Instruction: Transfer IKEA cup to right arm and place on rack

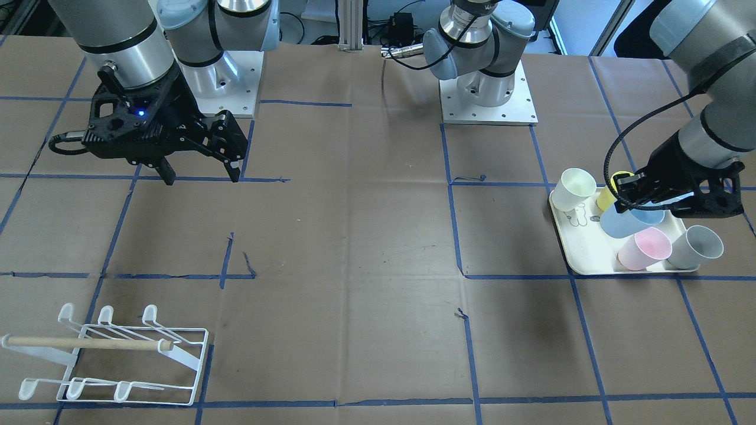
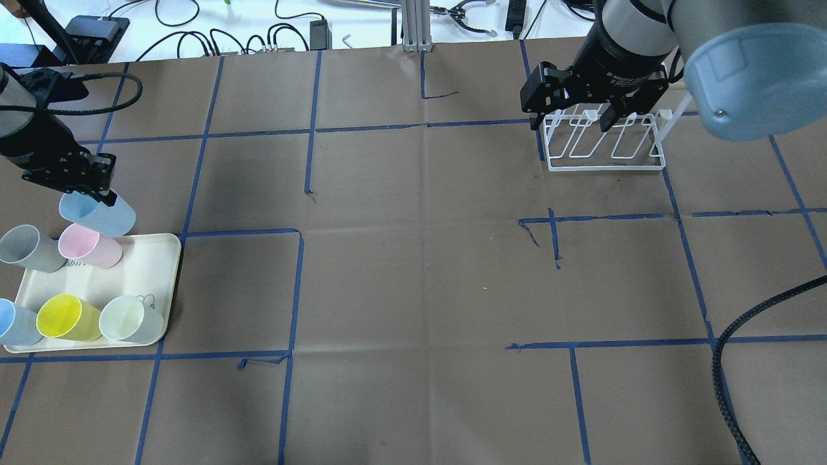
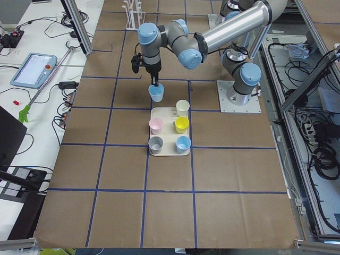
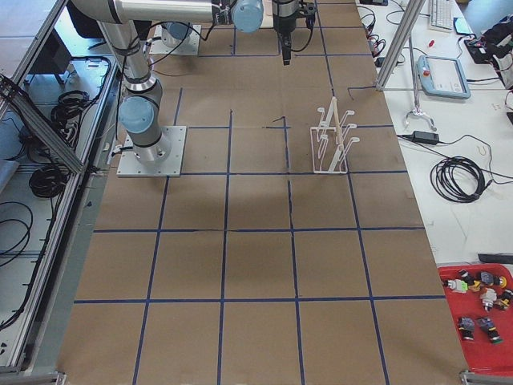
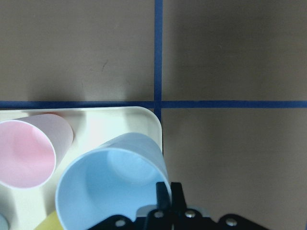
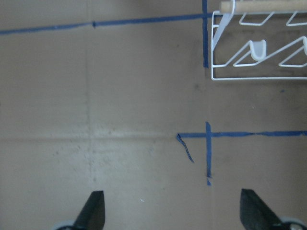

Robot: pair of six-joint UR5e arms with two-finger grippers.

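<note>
The blue IKEA cup (image 2: pixel 98 216) is in the left hand (image 5: pixel 169 195), whose two fingers are closed on the cup's rim, one inside the wall and one outside. The cup hangs tilted over the corner of the cream tray (image 2: pixel 145 271). From the left-end view it looks lifted off the tray rather than resting on it, though I cannot be sure its base is fully clear. A pink cup (image 2: pixel 89 245) sits just beside it on the tray, along with a grey cup, a yellow one, a pale green one and a second blue one.

Well apart from all this, at the other end of the worktop (image 2: pixel 413 271), the right hand (image 1: pixel 202 176) hovers with its fingers spread wide and nothing between them. It points down at the brown paper, with the rack (image 1: pixel 118 360) near it. The right wrist camera catches only a corner of the white wire and the wooden dowel. No cup sits on any of the rack's prongs.

As I judge it, only the opening step is done — one cup has been gripped and picked from the tray. The rest is left. The cup has to be carried toward the middle and the right arm brought to meet it. The grip then has to pass from one hand to the other, and the cup has to be set on a prong. The rim pinch leaves the cup's body free, which should suit the right hand when it takes hold.
</note>
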